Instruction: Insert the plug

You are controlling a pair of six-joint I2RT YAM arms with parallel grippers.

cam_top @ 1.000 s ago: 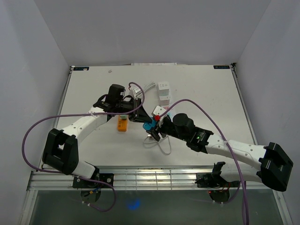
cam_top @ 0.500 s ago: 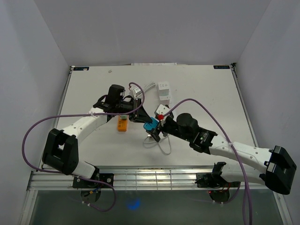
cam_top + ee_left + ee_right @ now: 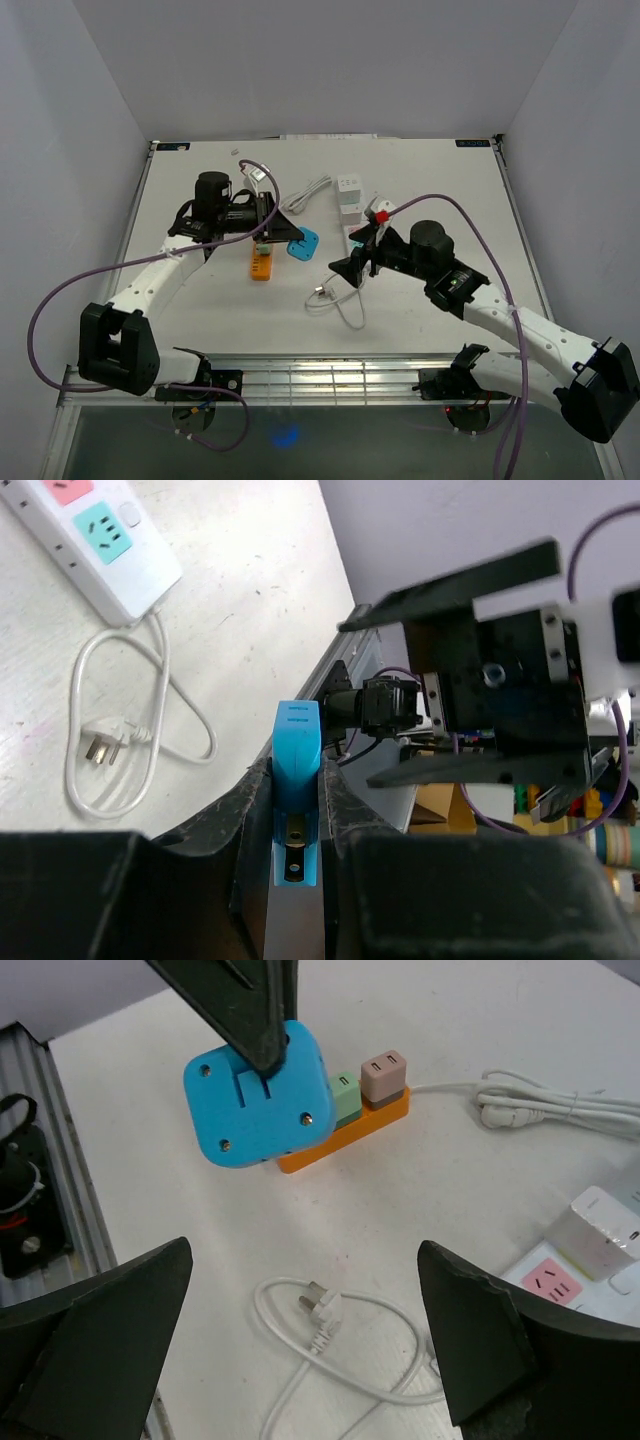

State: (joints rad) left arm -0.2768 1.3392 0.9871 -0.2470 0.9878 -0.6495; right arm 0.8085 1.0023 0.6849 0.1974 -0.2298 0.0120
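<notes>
My left gripper [image 3: 297, 240] is shut on a blue plug adapter [image 3: 303, 247] and holds it above the table, right of the orange power strip [image 3: 262, 264]. In the left wrist view the blue adapter [image 3: 297, 742] sits edge-on between my left gripper's [image 3: 297, 792] fingers, its metal prongs showing. In the right wrist view it [image 3: 260, 1095] hangs from those black fingers [image 3: 240, 1000]. My right gripper [image 3: 350, 268] is open and empty, right of the adapter and apart from it. It [image 3: 300, 1360] hovers over a loose white plug [image 3: 322, 1326].
The orange strip [image 3: 345, 1132] carries a green and a brownish plug. A white power strip [image 3: 348, 210] lies behind my right gripper; it shows in both wrist views [image 3: 95, 540] [image 3: 575, 1260]. The white plug's cord [image 3: 340, 305] loops near the front. A bundled white cable [image 3: 308, 190] lies behind.
My right gripper has let go of the blue adapter and drawn back to the right. My left arm has pulled back left with the adapter still in its grip.
</notes>
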